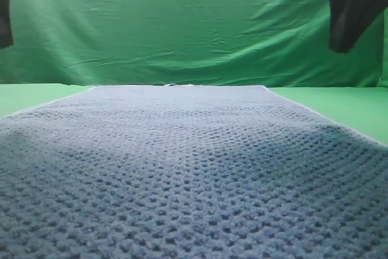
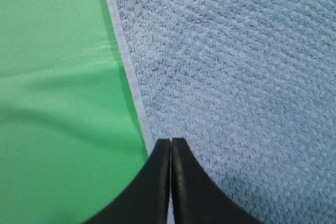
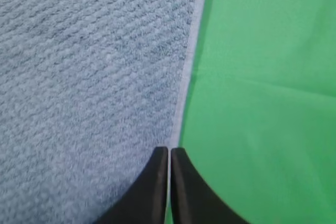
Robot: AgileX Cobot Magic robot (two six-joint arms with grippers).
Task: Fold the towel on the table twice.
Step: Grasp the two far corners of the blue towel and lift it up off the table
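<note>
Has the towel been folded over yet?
No, the towel lies spread flat in one layer on the green table, its pale hem showing along both sides.

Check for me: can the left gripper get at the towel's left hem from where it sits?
Probably yes. The left gripper, shut, sits right at the towel hem, with bare table on its left and the towel on its right.
</note>
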